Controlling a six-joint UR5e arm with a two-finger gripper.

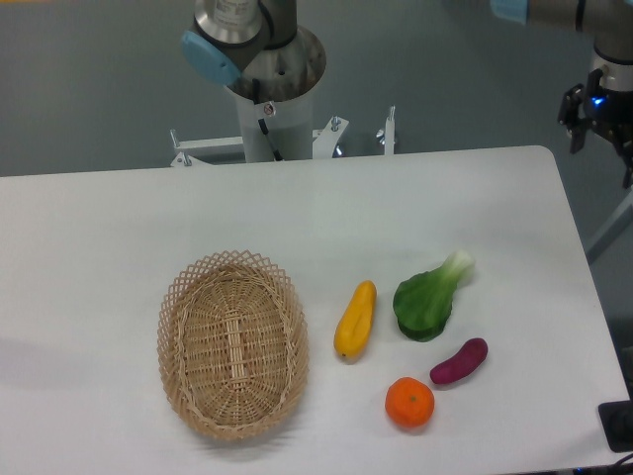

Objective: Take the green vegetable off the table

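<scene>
The green vegetable [427, 297] lies flat on the white table [119, 218], right of centre. Its dark green leaf points toward the front and its pale stem toward the back right. My gripper [599, 139] hangs at the far right edge of the view, beyond the table's back right corner and well away from the vegetable. Its dark fingers [573, 117] stand apart with nothing between them. Part of the gripper is cut off by the frame edge.
A yellow squash [355, 320] lies left of the vegetable. A small purple eggplant [459, 361] and an orange [409, 403] sit just in front of it. An oval wicker basket [232, 342] stands at front left. The arm's base column [269, 94] rises behind the table.
</scene>
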